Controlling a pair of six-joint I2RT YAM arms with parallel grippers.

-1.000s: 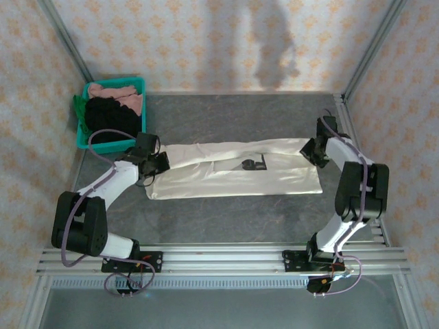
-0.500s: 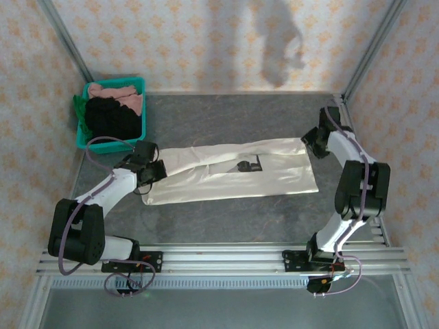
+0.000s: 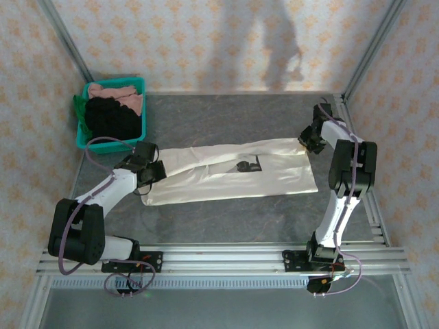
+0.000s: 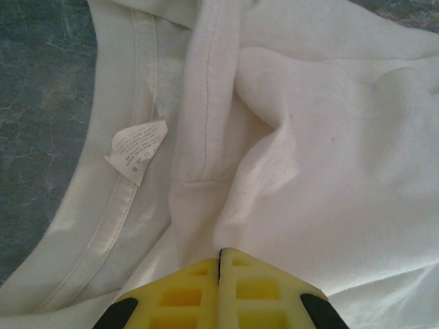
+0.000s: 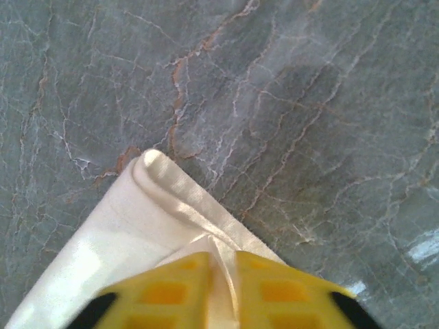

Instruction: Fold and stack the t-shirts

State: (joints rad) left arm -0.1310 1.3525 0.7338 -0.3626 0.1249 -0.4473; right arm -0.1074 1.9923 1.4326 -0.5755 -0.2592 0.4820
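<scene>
A large cream-white t-shirt with a small black chest print lies folded lengthwise across the table. My left gripper is shut on its left end. In the left wrist view the closed fingertips of the left gripper pinch a ridge of the cream-white t-shirt beside the collar and its label. My right gripper sits at the far right corner. In the right wrist view the right gripper is closing, with a fold of the cream-white t-shirt between its fingers.
A teal bin at the back left holds a black t-shirt, a dusty pink one and a green one. The metal frame rail runs close to the right of the right gripper. Bare marble table lies in front of the shirt.
The right gripper opened, moved toward the back and is closing again on the shirt's far right corner. The left gripper drew its end slightly left, and the shirt lies about as wide as before.
</scene>
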